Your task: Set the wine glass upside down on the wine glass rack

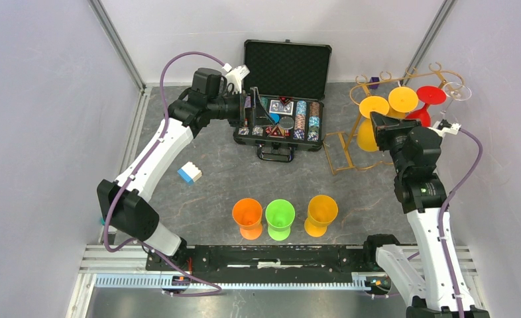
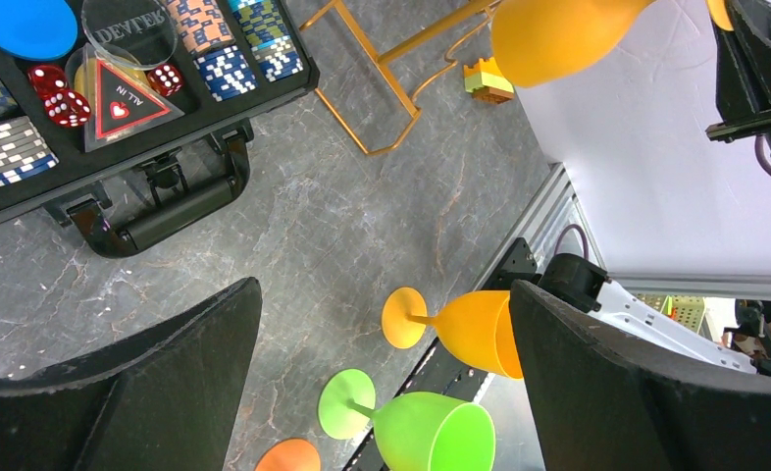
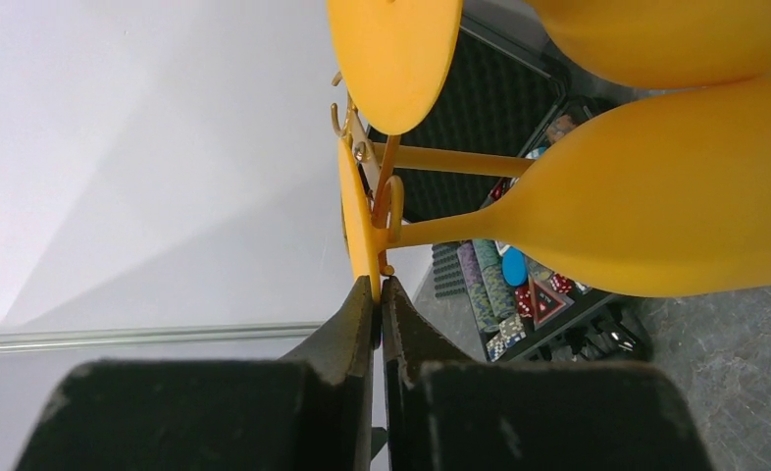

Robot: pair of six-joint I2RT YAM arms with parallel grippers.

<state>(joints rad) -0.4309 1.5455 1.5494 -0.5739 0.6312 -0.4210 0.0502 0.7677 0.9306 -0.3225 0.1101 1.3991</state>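
Observation:
The gold wire wine glass rack (image 1: 341, 156) stands at the right rear of the table. Three coloured glasses and a clear one hang upside down from its top rails. The leftmost is a yellow wine glass (image 1: 374, 106), and my right gripper (image 3: 379, 289) is shut on the thin edge of its foot (image 3: 359, 216). Its stem runs through a rack hook (image 3: 393, 196) and its bowl (image 3: 656, 196) hangs below. In the top view the right gripper's fingers show at the glass's foot. My left gripper (image 1: 251, 109) hovers wide open over the poker chip case (image 1: 288, 66), holding nothing.
An orange glass (image 1: 248, 215), a green one (image 1: 279, 215) and a yellow one (image 1: 321, 212) stand upright near the front edge. A blue and white block (image 1: 189, 173) lies at left. A second yellow glass (image 1: 404, 99), a red (image 1: 430, 96) and a clear one (image 1: 457, 91) hang on the rack.

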